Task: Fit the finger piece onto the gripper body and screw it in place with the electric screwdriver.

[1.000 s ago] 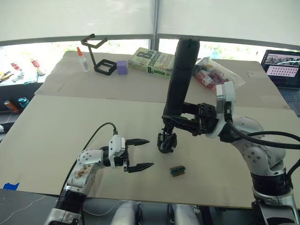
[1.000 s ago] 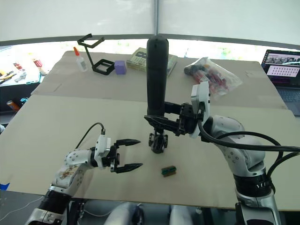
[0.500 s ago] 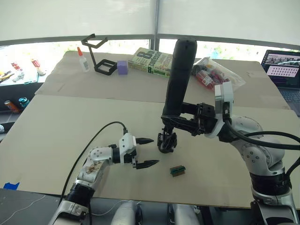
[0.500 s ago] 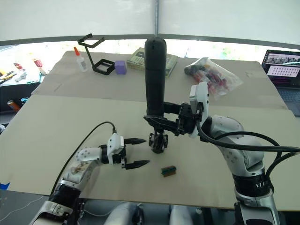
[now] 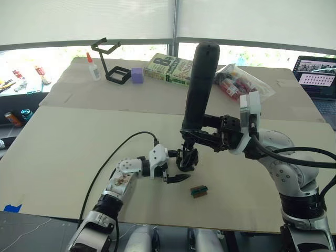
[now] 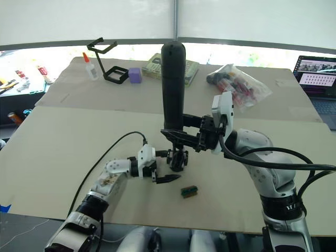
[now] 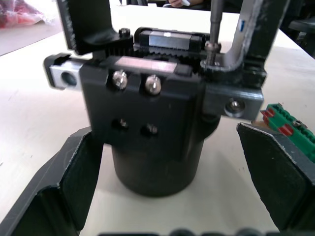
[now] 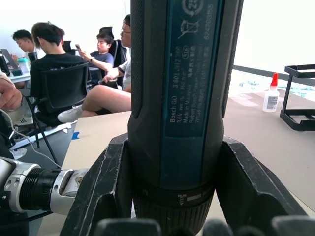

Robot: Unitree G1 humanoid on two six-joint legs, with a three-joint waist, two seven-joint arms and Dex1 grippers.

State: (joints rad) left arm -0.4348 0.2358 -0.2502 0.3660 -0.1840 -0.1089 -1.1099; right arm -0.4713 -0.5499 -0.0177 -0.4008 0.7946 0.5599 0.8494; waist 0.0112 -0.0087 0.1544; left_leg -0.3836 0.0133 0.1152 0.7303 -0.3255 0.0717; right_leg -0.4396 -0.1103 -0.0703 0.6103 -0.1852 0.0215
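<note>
The gripper body (image 5: 187, 159) stands on the tan table, a chunky black block on a round base (image 7: 152, 123). My left gripper (image 5: 179, 165) is open, its fingers (image 7: 74, 177) on either side of the base without touching it. Two upright blades rise from the body's top. The one I take for the finger piece (image 7: 253, 34) stands at one end. The electric screwdriver (image 5: 200, 86) stands upright over the body, and its thin bit (image 7: 215, 22) rests on a screw at that blade's foot. My right gripper (image 5: 198, 135) is shut on the screwdriver's barrel (image 8: 177, 98).
A small green-brown block (image 5: 198, 191) lies just right of the left gripper. At the table's back are a black wire stand (image 5: 107, 60), a glue bottle (image 5: 93, 67), a purple block (image 5: 137, 75), a book (image 5: 170, 68) and a plastic bag (image 5: 239, 81). A laptop (image 5: 317, 73) is far right.
My left arm has reached to the right across the table until its open fingers straddle the gripper body. The right gripper and the screwdriver have stayed put.
</note>
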